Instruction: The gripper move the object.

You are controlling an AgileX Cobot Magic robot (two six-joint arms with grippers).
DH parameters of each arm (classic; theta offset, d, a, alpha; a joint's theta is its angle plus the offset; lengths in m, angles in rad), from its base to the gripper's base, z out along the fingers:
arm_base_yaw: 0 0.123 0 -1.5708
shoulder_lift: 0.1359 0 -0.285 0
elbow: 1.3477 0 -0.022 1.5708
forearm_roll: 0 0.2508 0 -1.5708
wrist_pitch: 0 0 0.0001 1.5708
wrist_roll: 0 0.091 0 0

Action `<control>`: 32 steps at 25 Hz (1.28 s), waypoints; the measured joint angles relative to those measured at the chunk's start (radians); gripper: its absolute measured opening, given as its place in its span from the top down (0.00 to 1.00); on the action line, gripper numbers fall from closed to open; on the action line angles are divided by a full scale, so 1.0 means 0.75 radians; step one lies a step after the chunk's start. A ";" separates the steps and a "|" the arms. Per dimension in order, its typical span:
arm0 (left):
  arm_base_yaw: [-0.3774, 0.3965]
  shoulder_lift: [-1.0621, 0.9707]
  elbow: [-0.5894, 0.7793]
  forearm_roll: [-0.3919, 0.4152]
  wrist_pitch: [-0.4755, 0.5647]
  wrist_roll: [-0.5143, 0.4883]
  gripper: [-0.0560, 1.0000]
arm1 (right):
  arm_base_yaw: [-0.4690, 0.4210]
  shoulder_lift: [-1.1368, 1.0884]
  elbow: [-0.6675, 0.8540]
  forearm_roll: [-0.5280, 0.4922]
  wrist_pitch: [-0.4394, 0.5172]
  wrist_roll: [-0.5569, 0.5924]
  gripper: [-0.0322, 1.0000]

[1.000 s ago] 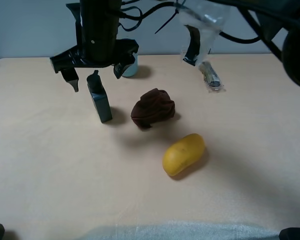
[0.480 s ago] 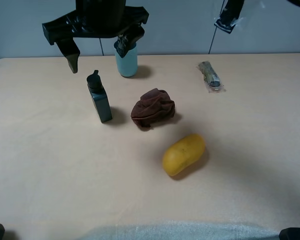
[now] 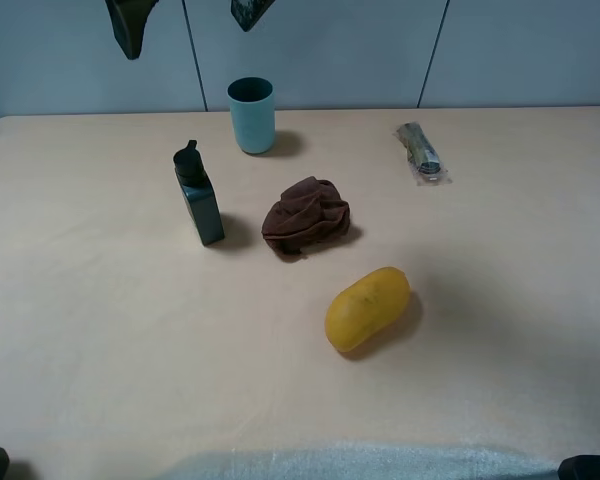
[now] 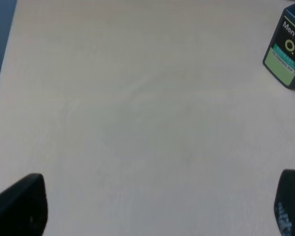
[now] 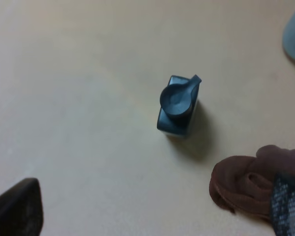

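The object, a dark green bottle [image 3: 199,205] with a black spout cap, stands upright on the table left of the middle. It also shows from above in the right wrist view [image 5: 178,107], and its light green label shows in the left wrist view [image 4: 286,51]. My right gripper [image 3: 189,22] has reached across and hangs high above the bottle, open and empty; only its two fingertips show at the top edge. In the right wrist view [image 5: 152,211] its fingers stand wide apart. My left gripper [image 4: 155,209] is open and empty over bare table beside the bottle.
A teal cup [image 3: 252,114] stands behind the bottle. A crumpled brown cloth [image 3: 306,217] lies to the bottle's right, and a yellow mango-like fruit [image 3: 367,307] lies nearer the front. A small wrapped item [image 3: 421,152] lies at the back right.
My right gripper has risen straight up from around the bottle to the top edge of the view. Its arm and cables have left the view. The bottle has not moved.
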 joint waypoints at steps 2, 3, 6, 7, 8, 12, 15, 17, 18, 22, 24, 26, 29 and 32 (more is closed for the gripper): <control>0.000 0.000 0.000 0.000 0.000 0.000 0.07 | 0.000 -0.045 0.011 0.001 0.001 -0.010 0.30; 0.000 0.000 0.000 0.000 0.000 0.000 0.07 | 0.000 -0.064 0.020 0.001 0.001 -0.013 0.30; 0.000 0.000 0.000 0.000 0.000 0.000 0.07 | 0.000 -0.127 0.057 0.000 0.003 -0.022 0.30; 0.000 0.000 0.000 0.000 0.000 0.000 0.07 | 0.000 -0.149 0.075 0.000 0.003 -0.024 0.30; 0.000 0.000 0.000 0.000 0.000 0.000 0.07 | 0.000 -0.172 0.095 0.000 0.003 -0.027 0.30; 0.000 0.000 0.000 0.000 0.000 0.000 0.07 | 0.000 -0.252 0.183 0.000 0.001 -0.037 0.30; 0.000 0.000 0.000 0.000 0.000 0.000 0.07 | 0.000 -0.304 0.258 -0.003 0.001 -0.041 0.30; 0.000 0.000 0.000 0.000 0.000 0.000 0.07 | 0.000 -0.335 0.303 -0.003 0.001 -0.041 0.30; 0.000 0.000 0.000 0.000 0.000 0.000 0.07 | 0.000 -0.356 0.336 -0.003 0.001 -0.041 0.30; 0.000 0.000 0.000 0.000 0.000 0.000 0.07 | 0.000 -0.419 0.454 -0.015 0.000 -0.041 0.30; 0.000 0.000 0.000 0.000 0.000 0.000 0.07 | 0.000 -0.459 0.513 -0.028 0.000 -0.042 0.30; 0.000 0.000 0.000 0.000 0.000 0.000 0.07 | 0.000 -0.499 0.564 -0.037 0.000 -0.042 0.30; 0.000 0.000 0.000 0.000 0.000 0.000 0.07 | 0.000 -0.560 0.638 -0.038 0.000 -0.042 0.30; 0.000 0.000 0.000 0.000 0.000 0.000 0.07 | 0.000 -0.627 0.705 -0.052 0.000 -0.045 0.30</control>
